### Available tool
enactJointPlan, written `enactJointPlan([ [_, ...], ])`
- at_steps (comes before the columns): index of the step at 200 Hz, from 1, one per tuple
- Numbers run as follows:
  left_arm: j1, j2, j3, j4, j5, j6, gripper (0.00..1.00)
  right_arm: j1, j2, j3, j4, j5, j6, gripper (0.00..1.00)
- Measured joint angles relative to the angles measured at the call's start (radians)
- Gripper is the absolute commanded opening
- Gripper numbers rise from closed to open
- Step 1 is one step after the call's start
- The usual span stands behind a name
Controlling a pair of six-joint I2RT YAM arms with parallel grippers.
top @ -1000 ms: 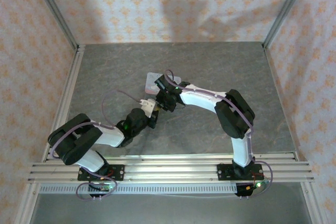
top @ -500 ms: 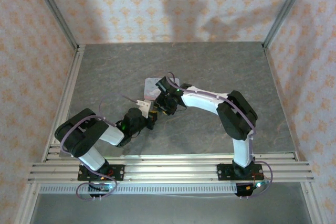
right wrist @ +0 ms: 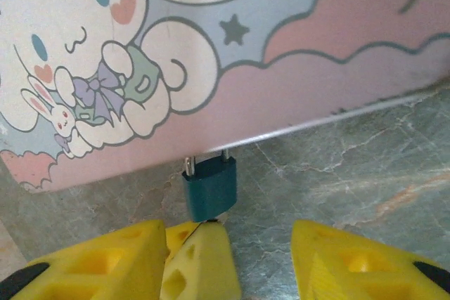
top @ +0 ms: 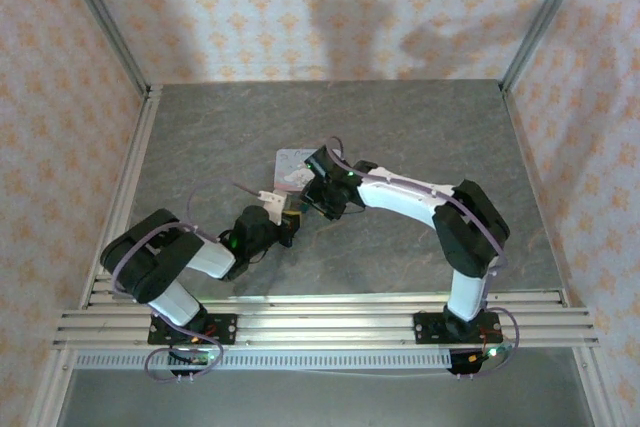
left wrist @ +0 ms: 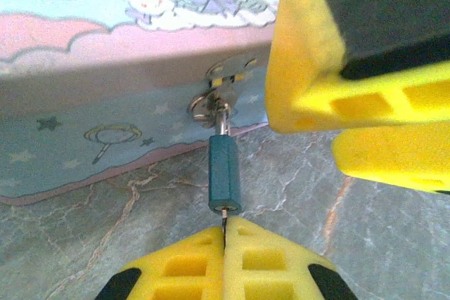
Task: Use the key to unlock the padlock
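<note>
A: Grey stone-patterned worktop [top: 420, 137] from above: both arms meet at the tin [top: 292, 165], left gripper [top: 288, 224] beside right gripper [top: 312, 197].
B: Left wrist: that gripper pinches the key [left wrist: 223, 220], its tip at the bottom of the padlock [left wrist: 225, 173], which hangs on the tin's hasp.
A: Right wrist: those fingers stand spread, gripping nothing. They should probably steady the body while the key turns square.
B: Writing?
A: Cartoon print only.

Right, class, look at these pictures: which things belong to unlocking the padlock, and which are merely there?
Belonging to the job:
padlock, small and blue
key, at the padlock's bottom end
left claw, shut on the key

Merely there:
cartoon tin, which the padlock hangs from
grey table
</note>
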Motion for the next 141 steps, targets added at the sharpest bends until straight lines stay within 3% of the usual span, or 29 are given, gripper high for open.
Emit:
enactJointPlan([
  [53,0.006,-0.145,-0.007,-0.127,0.000,0.012,0.00,0.000,-0.028,-0.033,0.032,0.040,0.008,0.50],
  [141,0.025,0.021,-0.002,-0.072,0.039,-0.027,0.00,0.000,-0.041,-0.099,0.153,0.034,0.068,0.50],
])
